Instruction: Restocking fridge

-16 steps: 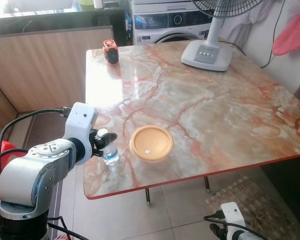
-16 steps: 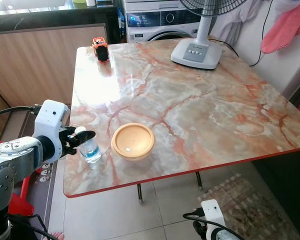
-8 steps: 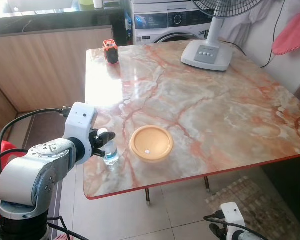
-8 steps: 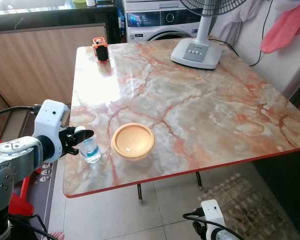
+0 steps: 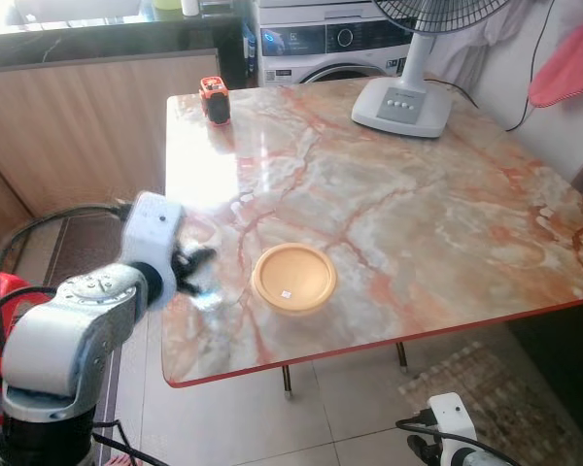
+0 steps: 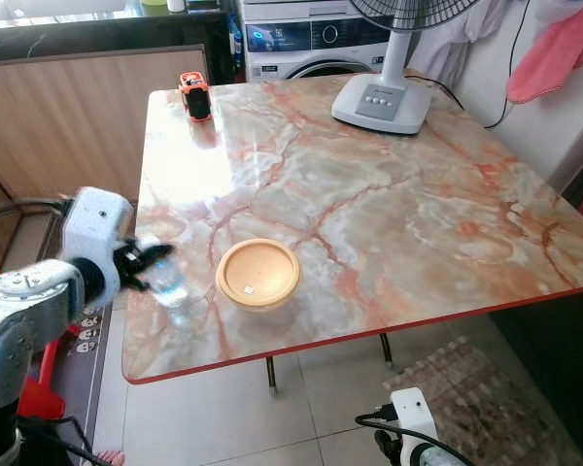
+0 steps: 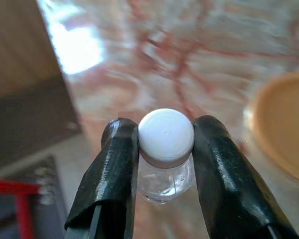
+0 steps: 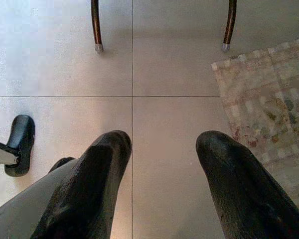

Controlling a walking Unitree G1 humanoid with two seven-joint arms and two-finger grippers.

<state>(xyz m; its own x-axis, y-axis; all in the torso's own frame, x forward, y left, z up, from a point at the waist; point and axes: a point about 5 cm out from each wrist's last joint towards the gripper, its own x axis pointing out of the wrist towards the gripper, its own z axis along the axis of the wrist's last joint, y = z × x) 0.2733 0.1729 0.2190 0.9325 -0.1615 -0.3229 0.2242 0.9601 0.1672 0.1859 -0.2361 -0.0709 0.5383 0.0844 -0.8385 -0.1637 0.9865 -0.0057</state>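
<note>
A small clear water bottle (image 7: 164, 180) with a white cap is held at its neck by my left gripper (image 7: 165, 128), whose black fingers (image 7: 114, 164) press on both sides of the cap. In the eye views the left gripper (image 5: 196, 262) and the bottle (image 5: 203, 287) are motion-blurred over the table's near left corner, left of a round orange lid (image 5: 293, 279). I cannot tell whether the bottle's base touches the table. My right gripper (image 8: 162, 144) hangs open low over the tiled floor, below the table's front edge.
The marble table (image 5: 428, 214) has a red rim. A white fan base (image 5: 402, 105) and a small orange-black object (image 5: 214, 100) stand at its far side. A washing machine (image 5: 321, 44) is behind, a wooden counter at the left. A rug (image 8: 269, 99) and table legs (image 8: 95, 25) are below.
My left gripper and the bottle have shifted slightly left and away from the orange lid, and now look motion-blurred. The right arm has not moved.
</note>
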